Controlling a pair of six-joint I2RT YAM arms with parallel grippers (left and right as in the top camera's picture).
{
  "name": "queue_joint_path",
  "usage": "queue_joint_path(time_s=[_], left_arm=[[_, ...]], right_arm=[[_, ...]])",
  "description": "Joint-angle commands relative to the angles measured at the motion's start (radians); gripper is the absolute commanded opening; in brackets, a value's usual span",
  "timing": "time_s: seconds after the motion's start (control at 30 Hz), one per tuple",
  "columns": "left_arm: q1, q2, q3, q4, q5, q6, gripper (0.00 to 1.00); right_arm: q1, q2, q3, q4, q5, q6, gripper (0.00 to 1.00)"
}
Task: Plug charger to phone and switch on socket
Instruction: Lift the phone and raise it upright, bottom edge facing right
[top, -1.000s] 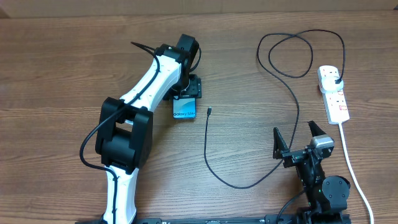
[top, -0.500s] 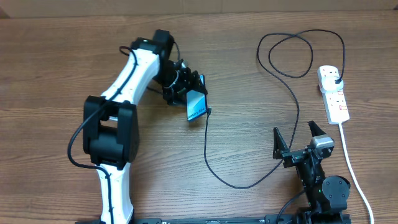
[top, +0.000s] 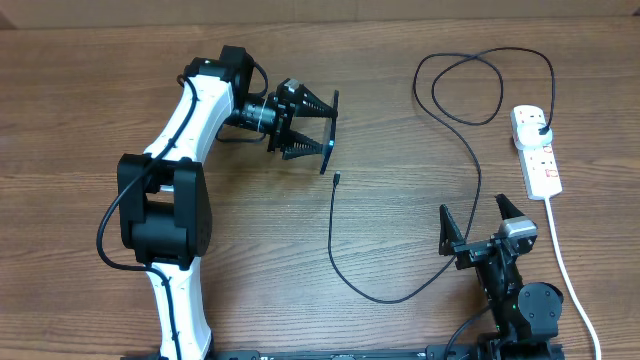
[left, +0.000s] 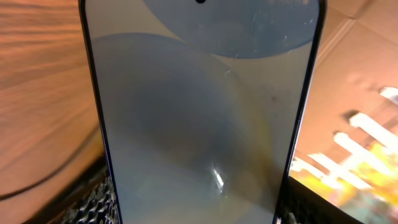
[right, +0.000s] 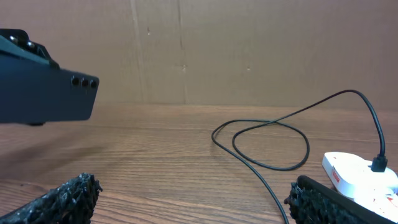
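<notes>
The left gripper (top: 322, 130) clamps the phone (left: 199, 112) across its narrow width, held on edge above the table (top: 90, 60). The screen faces back into the jaws, the long axis is level, and the lens end points to the far side. Nothing touches its free ends. The charger (top: 337, 180) tip lies just past the jaws, apart. The right gripper (top: 475, 228) gapes wide with 0 things held; the socket (top: 535, 150) sits ahead, rightward.

Overhead straight down; left wrist tight on phone (left: 199, 124); right wrist low, shares socket (right: 356, 172) with overhead.
</notes>
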Motion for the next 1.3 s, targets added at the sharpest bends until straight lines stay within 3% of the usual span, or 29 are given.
queue_joint_path(time_s=[0.0, 0.3, 0.47, 0.73, 1.27], left_arm=[[0.006, -0.008, 0.028, -0.003, 0.209, 0.0, 0.7], [0.015, -0.008, 0.028, -0.005, 0.223, -0.229, 0.7], [0.036, -0.008, 0.028, -0.002, 0.208, -0.288, 0.7], [0.108, -0.008, 0.028, -0.002, 0.153, -0.288, 0.7], [0.116, -0.008, 0.028, -0.002, 0.154, -0.287, 0.7]], right_arm=[[0.002, -0.007, -0.01, 0.005, 0.002, 0.002, 1.0], [0.002, -0.007, -0.01, 0.005, 0.002, 0.002, 1.0], [0.002, -0.007, -0.01, 0.005, 0.003, 0.002, 1.0], [0.002, -0.007, -0.01, 0.005, 0.002, 0.002, 1.0], [0.002, -0.007, -0.01, 0.005, 0.003, 0.002, 1.0]])
